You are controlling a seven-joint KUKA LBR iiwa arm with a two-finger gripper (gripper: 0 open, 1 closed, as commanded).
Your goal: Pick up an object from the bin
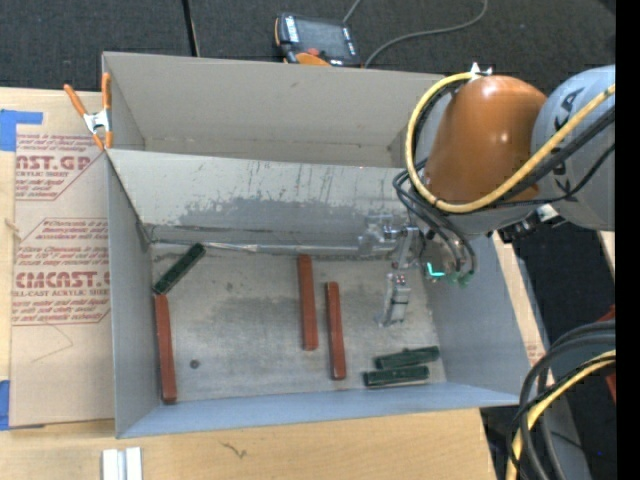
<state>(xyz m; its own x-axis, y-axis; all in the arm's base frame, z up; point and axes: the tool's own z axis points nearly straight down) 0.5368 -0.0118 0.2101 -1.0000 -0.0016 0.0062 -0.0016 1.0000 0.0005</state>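
Grey metal bin point(250, 168) seen from above, with thin sticks lying flat on its floor. Reaching in from the right, an arm under an orange cover point(485, 143), with the end effector point(397, 303) hanging over bare floor in the right part of the bin. Impossible to tell whether wide or narrow; nothing seen held in it. Nearest to it, toward the front right corner: upper green stick point(407, 357) and lower green stick point(396, 375), dark, side by side, nearly touching. To its left, middle red stick point(307, 303) and right red stick point(335, 330), near each other but apart. Well away, left red stick point(164, 348) along the left wall and left green stick point(178, 268), tilted, near the back left. Probably no target settled yet. To do this step well: choose one stick, centre over its middle, turn to close across its narrow width, then go straight down. With the green pair, risk of catching both or of crowding the front wall; probably easier with a red stick, open floor on both sides.
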